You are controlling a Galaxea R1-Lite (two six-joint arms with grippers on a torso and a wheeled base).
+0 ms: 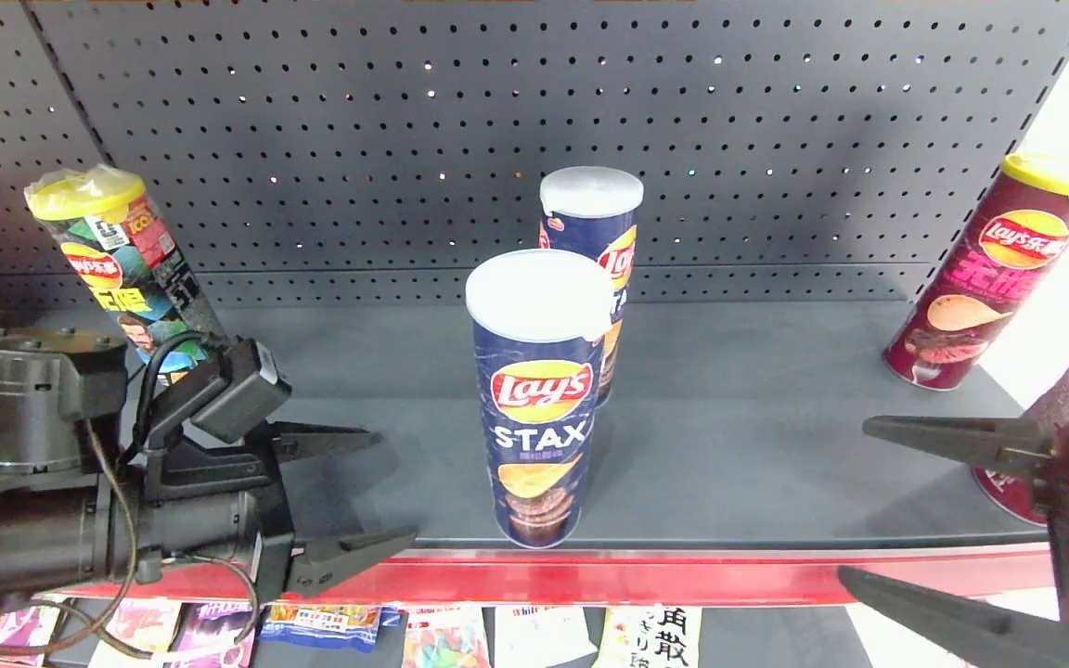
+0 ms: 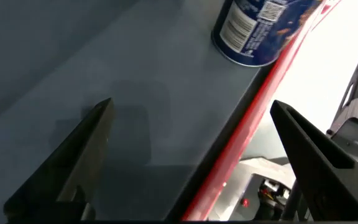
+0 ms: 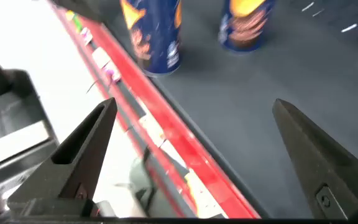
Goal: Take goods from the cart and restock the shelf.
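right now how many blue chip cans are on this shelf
2. One blue can stands at the front edge of the shelf. The second blue can stands directly behind it, partly hidden by it. More may sit outside the view.

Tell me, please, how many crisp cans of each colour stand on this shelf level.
Dark blue cylindrical cans with white lids: 2, front and rear
Maroon cylindrical cans: 2, one yellow-lidded, one partly hidden
Teal-and-black cylindrical can with a yellow lid: 1
Total: 5
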